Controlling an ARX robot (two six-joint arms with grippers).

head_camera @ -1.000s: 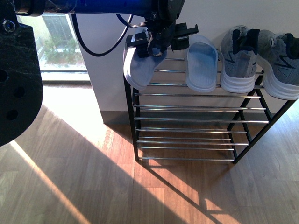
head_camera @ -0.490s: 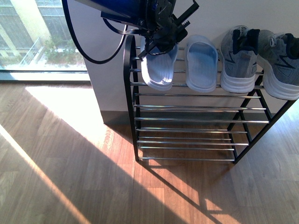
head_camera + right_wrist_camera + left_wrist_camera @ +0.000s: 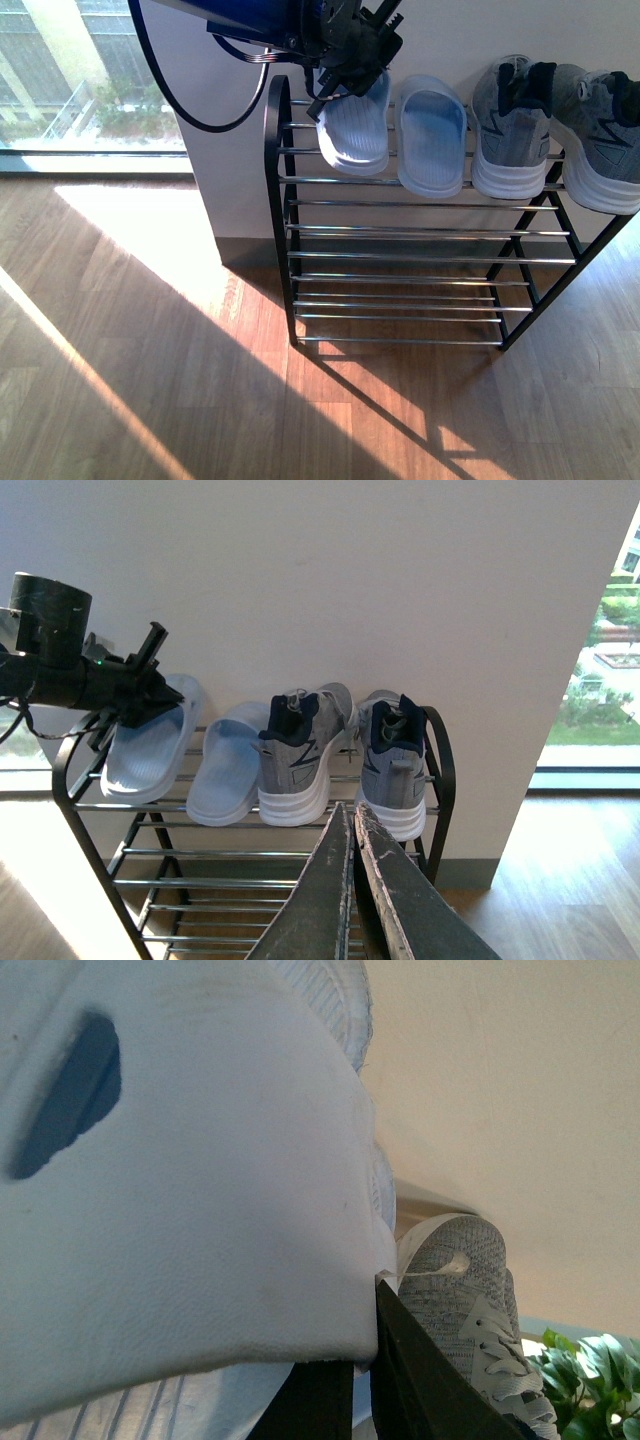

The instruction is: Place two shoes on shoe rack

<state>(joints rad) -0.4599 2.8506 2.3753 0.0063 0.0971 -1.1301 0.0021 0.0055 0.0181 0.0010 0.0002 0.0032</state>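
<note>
Slide sandal (image 3: 352, 135) in pale blue lies tilted on the shoe rack's (image 3: 420, 232) top shelf at its left end, gripped at the strap by the left hand (image 3: 352, 62). Beside it rest the second slide (image 3: 432, 133) and two grey sneakers (image 3: 512, 125). The right hand (image 3: 352, 880), apart from the rack, is clenched and holds nothing.
</note>
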